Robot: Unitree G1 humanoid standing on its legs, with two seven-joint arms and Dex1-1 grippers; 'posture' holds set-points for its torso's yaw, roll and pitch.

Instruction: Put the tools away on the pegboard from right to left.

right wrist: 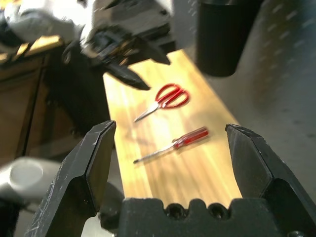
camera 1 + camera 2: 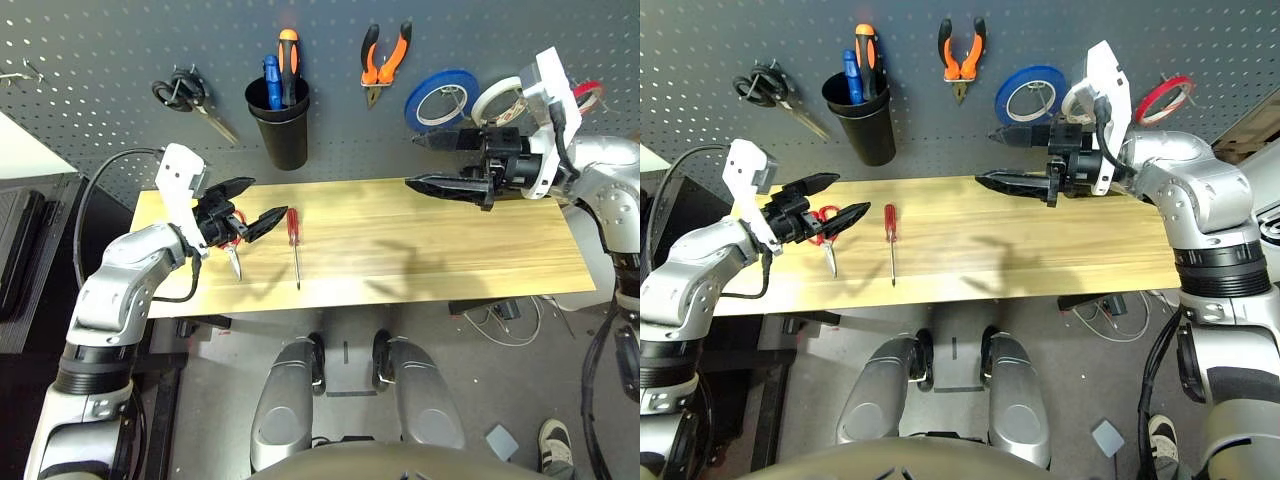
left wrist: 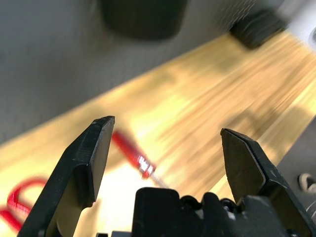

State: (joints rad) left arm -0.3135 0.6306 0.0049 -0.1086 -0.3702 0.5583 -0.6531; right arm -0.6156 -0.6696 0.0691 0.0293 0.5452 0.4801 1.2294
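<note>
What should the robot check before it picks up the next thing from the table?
1. Left tool open and empty: ok.
2. Right tool open and empty: ok.
3. Red tape ring and orange-and-black pliers already up on the pegboard: ok.
4. Red-handled screwdriver next from the right, lying free on the table: ok.
5. Red-handled scissors lying apart from the screwdriver: ok.
6. A free hook ready for the screwdriver: cannot tell.

2 scissors (image 2: pixel 818 222), 3 tape rolls (image 2: pixel 1029 95)
</note>
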